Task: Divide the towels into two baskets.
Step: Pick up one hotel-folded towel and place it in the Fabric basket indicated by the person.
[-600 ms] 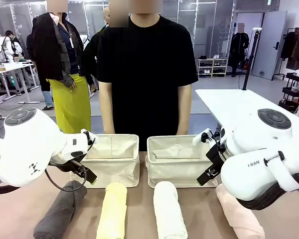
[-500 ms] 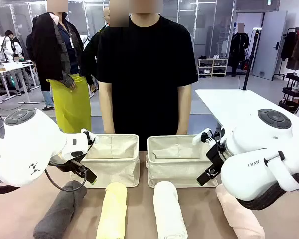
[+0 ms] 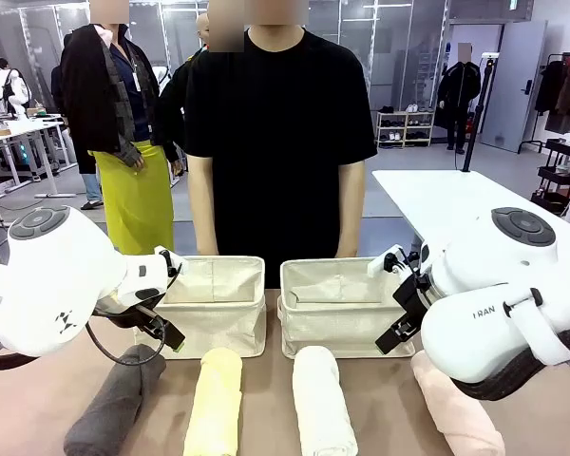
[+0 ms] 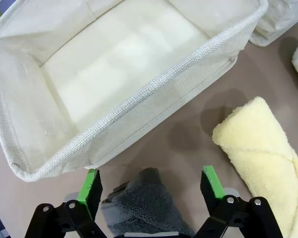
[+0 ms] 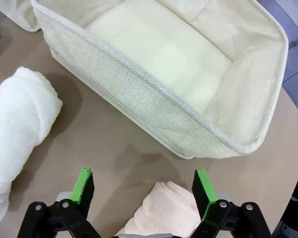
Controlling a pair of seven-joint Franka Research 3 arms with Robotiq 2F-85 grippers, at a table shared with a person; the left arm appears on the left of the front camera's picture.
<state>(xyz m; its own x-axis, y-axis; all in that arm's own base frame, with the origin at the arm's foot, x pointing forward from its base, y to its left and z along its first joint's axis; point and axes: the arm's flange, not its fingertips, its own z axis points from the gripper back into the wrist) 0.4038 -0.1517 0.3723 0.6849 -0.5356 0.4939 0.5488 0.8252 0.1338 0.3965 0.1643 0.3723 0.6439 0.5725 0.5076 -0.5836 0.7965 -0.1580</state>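
Both baskets [image 3: 218, 323] stand empty; left gripper [image 4: 150, 178] gapes wide over the grey towel [image 4: 144, 210], right gripper [image 5: 141, 182] over the pink towel [image 5: 164, 210], nothing grasped.

Front camera faces across brown table [image 3: 268, 408]; close, downward wrist cameras share its left cream canvas basket [image 4: 179, 89] and right cream canvas basket [image 5: 139, 104].

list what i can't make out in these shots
Front view: far end of the pink towel, behind the right arm.
Left wrist view: most of the grey towel, cut off by the bottom edge.
Right wrist view: most of the pink towel, likewise.
Front view: left basket and right basket floors, behind their front walls.
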